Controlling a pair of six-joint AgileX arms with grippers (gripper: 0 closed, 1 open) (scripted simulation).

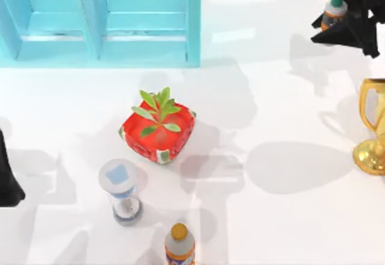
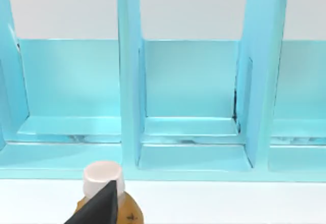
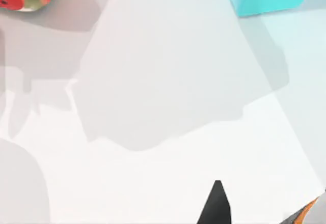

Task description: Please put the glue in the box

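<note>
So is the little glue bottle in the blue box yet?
Not yet. The glue is at the right gripper, far right of the box.

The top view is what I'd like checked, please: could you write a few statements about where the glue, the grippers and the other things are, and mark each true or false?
1. The glue is at the right gripper, at the table's far right. True.
2. The glue already lies inside the blue box. False: it is far to the right of the box.
3. A red pot with a green plant stands near the middle of the table. True.
4. The gold trophy stands at the left edge. False: it is at the right edge.
5. A bottle with a yellow-orange cap stands at the near edge. True.
</note>
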